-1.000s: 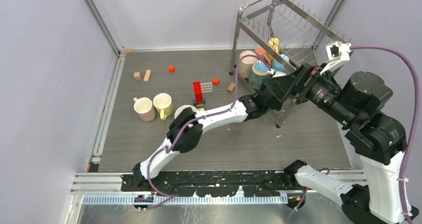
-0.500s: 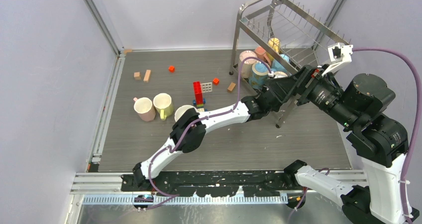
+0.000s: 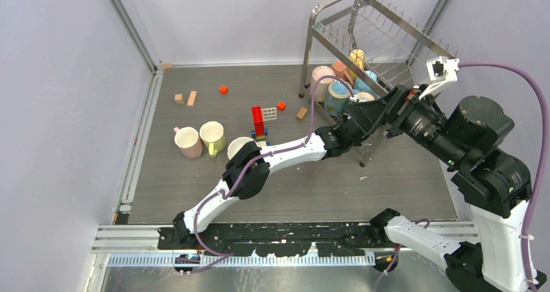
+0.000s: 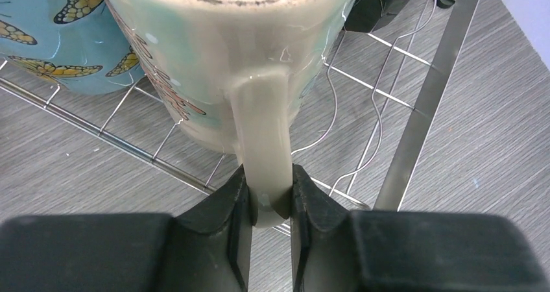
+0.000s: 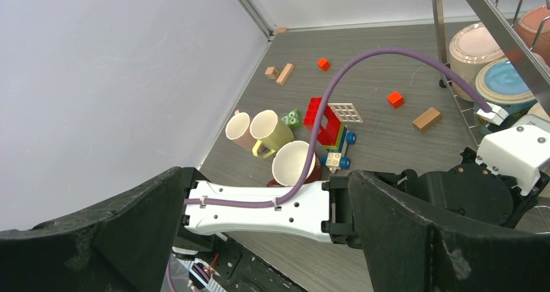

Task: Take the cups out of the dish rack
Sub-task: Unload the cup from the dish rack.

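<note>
The dish rack [image 3: 363, 26] stands at the back right with several cups in its lower tier. My left gripper [image 4: 266, 204] is shut on the handle of a cream mug [image 4: 259, 45] that stands on the rack's wires, next to a teal butterfly mug [image 4: 58, 32]. In the top view the left gripper [image 3: 355, 115] reaches into the rack's front. My right gripper [image 5: 272, 233] is open and empty, hovering above the left forearm beside the rack [image 3: 382, 109]. A pink cup [image 3: 188, 141], a pale yellow cup [image 3: 212, 136] and a dark red cup [image 3: 239, 146] stand on the table.
A red toy block tower [image 3: 258, 122] stands mid-table. Small red and wooden blocks [image 3: 192, 98] lie scattered behind it. The rack's metal corner post [image 4: 428, 97] is just right of the held mug. Walls close in the left and back sides.
The left arm's elbow has shifted slightly right and the right wrist has drawn back a little. The left gripper stays shut on the mug handle.
</note>
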Motion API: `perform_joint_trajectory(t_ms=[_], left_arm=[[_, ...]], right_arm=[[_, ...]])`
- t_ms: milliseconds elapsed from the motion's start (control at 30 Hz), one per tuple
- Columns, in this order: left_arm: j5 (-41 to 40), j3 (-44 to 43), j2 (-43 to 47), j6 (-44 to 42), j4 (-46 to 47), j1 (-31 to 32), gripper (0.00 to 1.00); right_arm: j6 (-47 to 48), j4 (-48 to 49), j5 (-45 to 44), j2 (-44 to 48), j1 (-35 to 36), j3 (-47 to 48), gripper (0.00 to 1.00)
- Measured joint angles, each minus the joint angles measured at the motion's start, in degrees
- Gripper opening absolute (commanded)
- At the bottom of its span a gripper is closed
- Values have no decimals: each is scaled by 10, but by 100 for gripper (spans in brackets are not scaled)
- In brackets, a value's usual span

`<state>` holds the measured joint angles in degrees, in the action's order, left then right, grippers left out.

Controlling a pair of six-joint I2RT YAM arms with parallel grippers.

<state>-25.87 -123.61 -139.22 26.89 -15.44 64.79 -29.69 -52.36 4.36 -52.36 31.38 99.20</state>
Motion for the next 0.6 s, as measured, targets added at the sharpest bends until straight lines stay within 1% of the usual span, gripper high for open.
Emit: perform_joint_trajectory(t_ms=[100, 233, 600], left_arm=[[-1, 0, 0, -1, 0, 0, 8], [0, 10, 3, -4, 12, 0, 0], [21, 75, 30, -38, 84, 1, 0]], right_arm=[[0, 0, 0, 0, 0, -4, 100], [0, 0, 0, 0, 0, -8, 100], [0, 0, 2, 0, 0, -12, 100]])
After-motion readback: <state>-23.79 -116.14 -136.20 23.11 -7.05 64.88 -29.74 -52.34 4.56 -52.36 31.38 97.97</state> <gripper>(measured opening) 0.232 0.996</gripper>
